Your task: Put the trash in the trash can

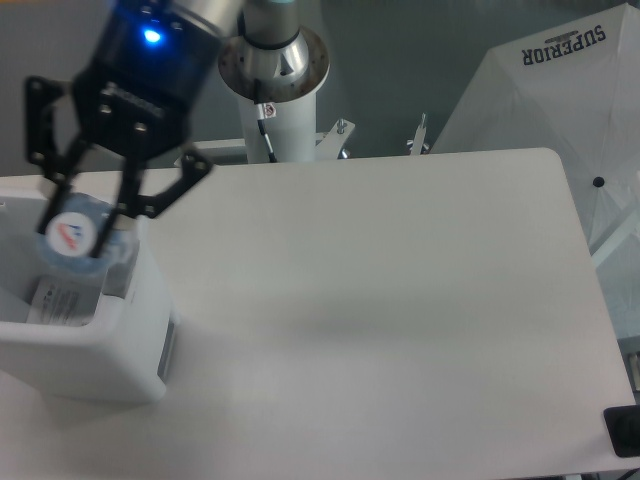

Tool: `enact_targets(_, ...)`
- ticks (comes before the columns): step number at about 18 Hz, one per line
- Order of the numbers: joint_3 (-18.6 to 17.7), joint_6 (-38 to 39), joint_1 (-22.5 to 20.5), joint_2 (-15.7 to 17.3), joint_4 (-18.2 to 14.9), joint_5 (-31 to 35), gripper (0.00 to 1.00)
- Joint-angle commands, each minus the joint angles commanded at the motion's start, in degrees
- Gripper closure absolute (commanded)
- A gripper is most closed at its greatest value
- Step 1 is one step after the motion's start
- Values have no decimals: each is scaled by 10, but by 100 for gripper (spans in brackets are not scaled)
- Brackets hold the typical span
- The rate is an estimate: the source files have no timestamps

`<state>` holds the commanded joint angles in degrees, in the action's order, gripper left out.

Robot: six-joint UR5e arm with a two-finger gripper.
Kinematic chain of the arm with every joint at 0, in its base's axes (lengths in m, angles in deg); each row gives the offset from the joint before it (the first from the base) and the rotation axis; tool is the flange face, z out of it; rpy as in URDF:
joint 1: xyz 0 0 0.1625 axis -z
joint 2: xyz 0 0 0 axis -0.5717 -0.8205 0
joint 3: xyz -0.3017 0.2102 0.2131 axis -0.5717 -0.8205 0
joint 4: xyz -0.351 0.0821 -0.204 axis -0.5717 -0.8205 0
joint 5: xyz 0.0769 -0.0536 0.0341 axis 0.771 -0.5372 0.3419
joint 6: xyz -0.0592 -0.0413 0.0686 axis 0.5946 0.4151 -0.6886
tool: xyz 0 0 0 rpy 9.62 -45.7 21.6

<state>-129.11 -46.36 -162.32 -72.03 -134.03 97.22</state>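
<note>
The claw (pixel 85 225) hangs at the upper left of the view, its black fingers (pixel 52 190) clamped on the small clear bottle (pixel 78 235), which sits between the tips with its round end and red-marked label turned toward the camera. A blue light glows on the claw's dark body above the fingers, and the linkage arms splay out to either side — the one on the right reaches past the bottle toward the table's back edge.

Directly below the claw stands the trash can (pixel 120 355), a white boxy bin with rounded corners; the bottle hangs over its open mouth, near the right-hand wall and well above the rim. A grey panel shows on that wall just right of the bottle. Deeper inside the bin, below and left of the bottle, lies something pale with printed marks (pixel 62 298); it is too blurred to tell what it is.

The bin rests on the white table (pixel 400 300), which stretches away to the right of the claw. Behind and to the right of the claw rises the arm's white base column (pixel 280 100). Far to the right, beyond the table's edge, a white panel lettered SUPERIOR (pixel 560 60) leans — and a small dark object (pixel 622 430) sits at the lower right corner.
</note>
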Motion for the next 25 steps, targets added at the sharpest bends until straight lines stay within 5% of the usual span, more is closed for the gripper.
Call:
enact_targets(5,-48,-1,28,-8,48,3,82)
enact_targets(15,-88,-14,50,-16,53,9,76)
enact_targets(19,-109,-28,51,-13,54,11,49)
enact_targets(20,-112,-29,52,-11,55,11,36)
enact_targets(25,-113,-31,51,-6,54,11,18)
